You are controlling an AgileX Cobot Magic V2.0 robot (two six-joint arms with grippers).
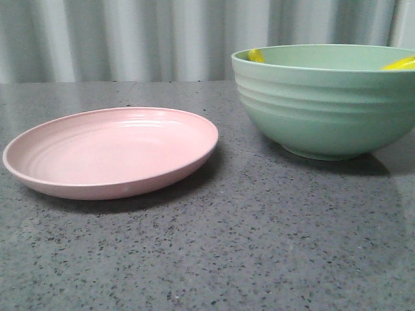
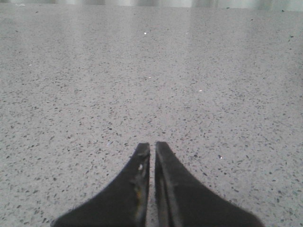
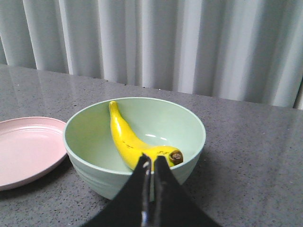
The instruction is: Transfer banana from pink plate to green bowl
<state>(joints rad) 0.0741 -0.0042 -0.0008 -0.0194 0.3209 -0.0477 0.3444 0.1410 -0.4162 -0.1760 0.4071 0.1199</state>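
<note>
The banana (image 3: 124, 139) lies inside the green bowl (image 3: 90, 163), curved along its inner wall. In the front view only its two yellow ends (image 1: 256, 56) show over the green bowl's (image 1: 324, 107) rim. The pink plate (image 1: 113, 152) sits bare to the left of the bowl; its edge also shows in the right wrist view (image 3: 23, 151). My right gripper (image 3: 152, 161) is shut and empty, held back from the bowl's near rim. My left gripper (image 2: 152, 147) is shut and empty over bare tabletop. Neither gripper shows in the front view.
The speckled grey tabletop (image 1: 259, 246) runs in front of the plate and bowl. A pale pleated curtain (image 1: 130, 39) hangs behind the table.
</note>
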